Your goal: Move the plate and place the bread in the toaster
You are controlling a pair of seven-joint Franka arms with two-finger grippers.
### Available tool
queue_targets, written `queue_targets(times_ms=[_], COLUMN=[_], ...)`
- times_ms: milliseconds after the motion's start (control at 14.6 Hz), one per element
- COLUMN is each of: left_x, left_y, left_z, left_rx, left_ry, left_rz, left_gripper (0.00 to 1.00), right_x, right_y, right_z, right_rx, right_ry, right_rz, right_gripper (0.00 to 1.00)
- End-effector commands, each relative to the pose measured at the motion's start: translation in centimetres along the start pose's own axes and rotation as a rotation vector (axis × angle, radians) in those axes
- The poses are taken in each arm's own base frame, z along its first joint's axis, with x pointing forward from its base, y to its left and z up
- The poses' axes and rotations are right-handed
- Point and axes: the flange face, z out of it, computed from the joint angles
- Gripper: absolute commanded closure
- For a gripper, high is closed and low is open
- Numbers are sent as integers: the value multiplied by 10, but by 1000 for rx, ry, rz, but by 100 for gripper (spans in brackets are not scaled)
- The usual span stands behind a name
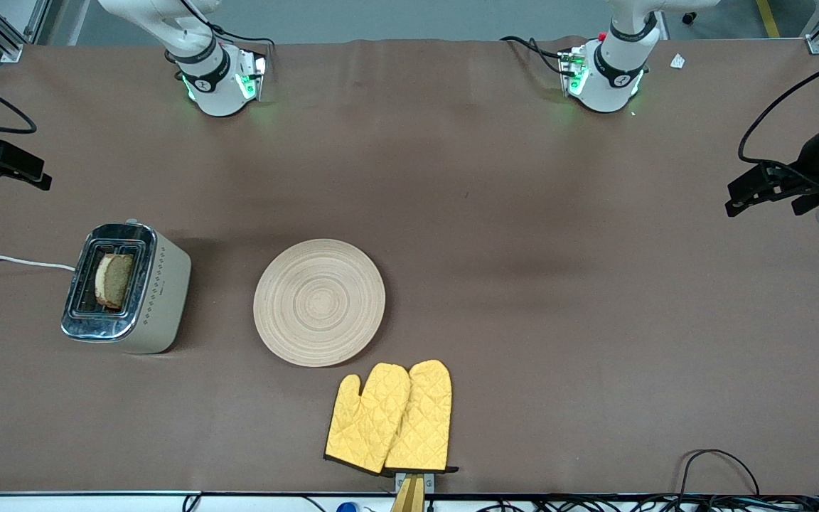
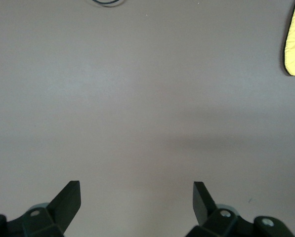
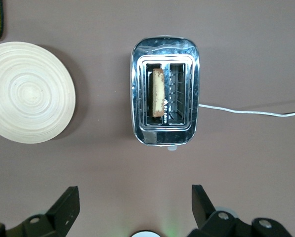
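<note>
The bread (image 3: 158, 94) stands in the toaster (image 3: 165, 49) under the open, empty right gripper (image 3: 135, 205); the plate (image 3: 28, 94) lies beside the toaster. The left gripper (image 2: 136, 202) gapes over bare table (image 2: 137, 98).

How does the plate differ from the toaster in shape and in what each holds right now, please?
The plate is round, flat and pale wood-coloured; the toaster is boxy, with cream sides and a chrome top. The plate is bare; the toaster has the bread standing in one slot. Both rest on the brown table, apart, neither touched by a gripper.

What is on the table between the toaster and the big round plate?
Nothing: only bare brown table separates the toaster from the plate, in both the front and right wrist views.
</note>
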Motion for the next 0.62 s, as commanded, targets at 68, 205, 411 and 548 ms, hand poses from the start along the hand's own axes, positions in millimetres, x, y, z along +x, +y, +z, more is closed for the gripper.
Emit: queue_targets(times_ms=[68, 205, 411, 548], left_x=[-4, -4, -3, -3], left_y=[0, 0, 2, 1], left_z=[-7, -8, -7, -8], left_rx=[-6, -2, 1, 1], left_ry=[-2, -1, 0, 1], left_rz=[-6, -11, -8, -11], left_gripper=[0, 0, 0, 0], right_x=[-32, -39, -39, -39], right_y=[1, 1, 9, 15], right_z=[0, 2, 3, 4], right_rx=[34, 35, 35, 35], right_ry=[25, 31, 65, 66], right_rz=[-27, -30, -89, -97], right_gripper=[0, 0, 0, 0])
